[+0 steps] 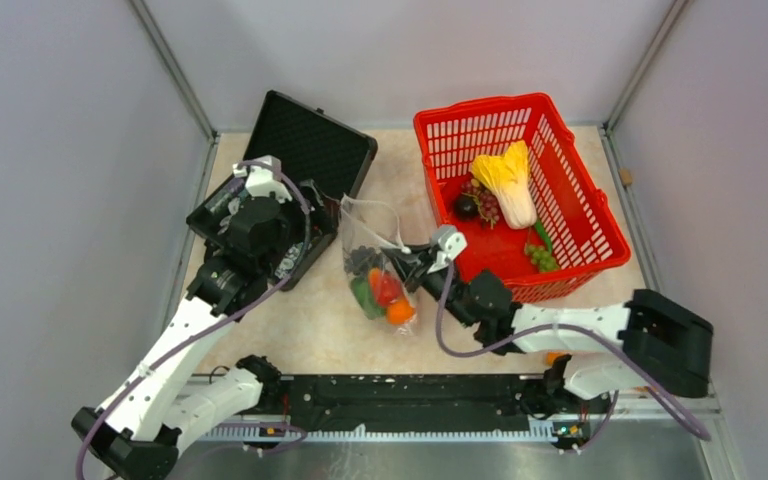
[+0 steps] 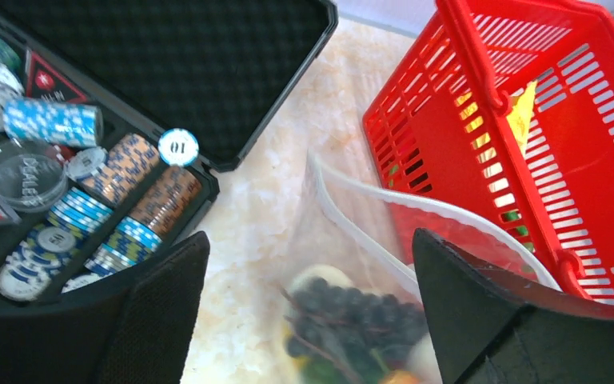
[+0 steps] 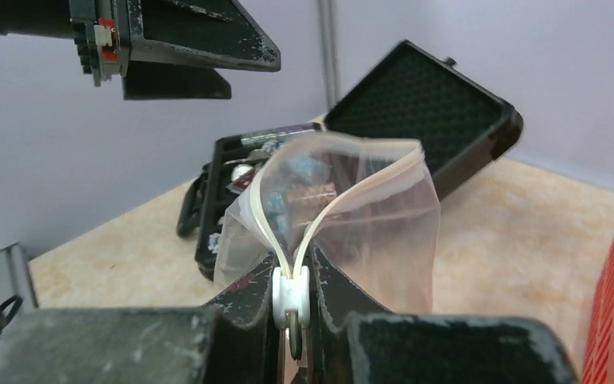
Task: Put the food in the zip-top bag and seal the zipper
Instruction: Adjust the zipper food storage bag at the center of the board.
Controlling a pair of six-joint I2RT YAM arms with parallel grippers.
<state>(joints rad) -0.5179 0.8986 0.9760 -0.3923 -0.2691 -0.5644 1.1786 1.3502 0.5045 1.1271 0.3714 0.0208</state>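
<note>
Sealing step: right claw (image 3: 292, 318) clamps the zipper (image 3: 325, 210) at the zip-top bag (image 1: 374, 268) mouth, left claw (image 2: 312, 308) spread wide above it; next, slide the zipper across.

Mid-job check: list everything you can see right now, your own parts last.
zip-top bag: one, clear, table centre, mouth open
bagged food: several, dark, green, red, orange, inside bag
zipper: one, whitish, bag mouth
basket: one, red, far right
cabbage: one, pale yellow, in basket
case: one, black, open, far left
poker chips: many, mixed, in case
left end effector: open, over case
right end effector: shut on zipper
</note>
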